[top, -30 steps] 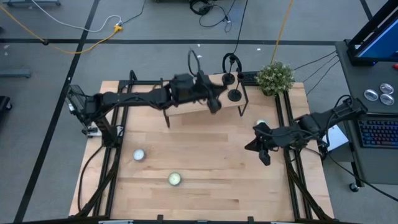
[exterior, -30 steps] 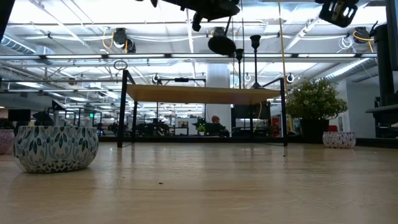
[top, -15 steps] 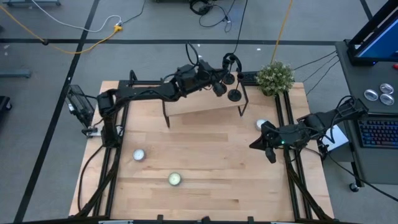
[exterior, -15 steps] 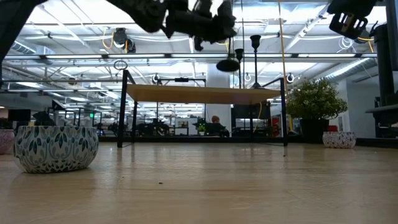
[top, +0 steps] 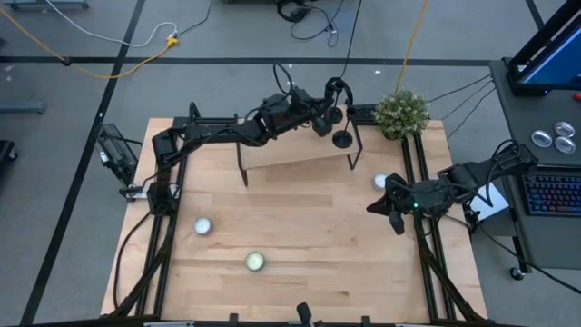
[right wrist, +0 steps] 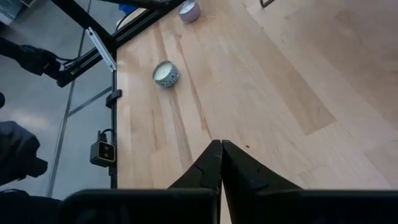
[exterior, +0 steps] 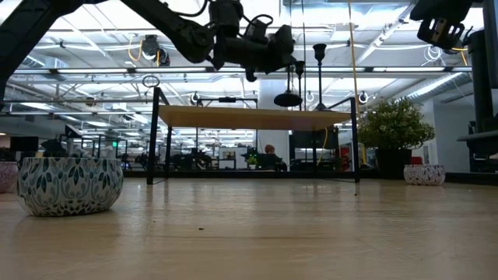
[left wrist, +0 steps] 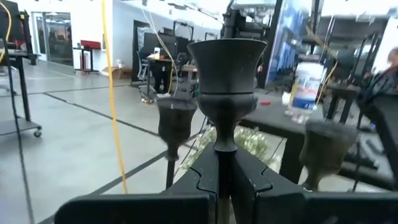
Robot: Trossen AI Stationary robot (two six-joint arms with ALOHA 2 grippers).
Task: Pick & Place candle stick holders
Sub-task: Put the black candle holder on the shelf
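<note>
**Holder pinched over the shelf, right arm waiting**

Left gripper (top: 320,122) reaching over the right rear part of a raised light wooden shelf (top: 290,156). Fingers (left wrist: 202,183) clamped on the thin stem of a black metal candle stick holder (left wrist: 226,68), cup pointing up. In the low view, round base of that holder hanging just above the shelf top; touching or not, impossible to tell.

Just to its right, two more black candle stick holders (top: 342,139) upright on the shelf, one of them nearer the back edge. Both close beside the held one, crowding the spot.

Down on the pale wooden table (top: 300,209), from the left:
- a round white-silver tealight candle (top: 202,226);
- a second tealight (top: 255,262) nearer the front edge;
- a third tealight (top: 381,182) at the right side.

Small green potted plant (top: 401,113) at the right rear corner, just past the shelf's end.

Right gripper (top: 392,214) over the right side of the table, near the third tealight. Fingers pressed together with nothing between, two tealights on the boards ahead.

Compared with a second ago:
- left gripper farther back, no longer at the shelf's front edge;
- held base much lower in the low view;
- right gripper shifted only slightly rightward;
- standing holders and tealights unmoved.
</note>
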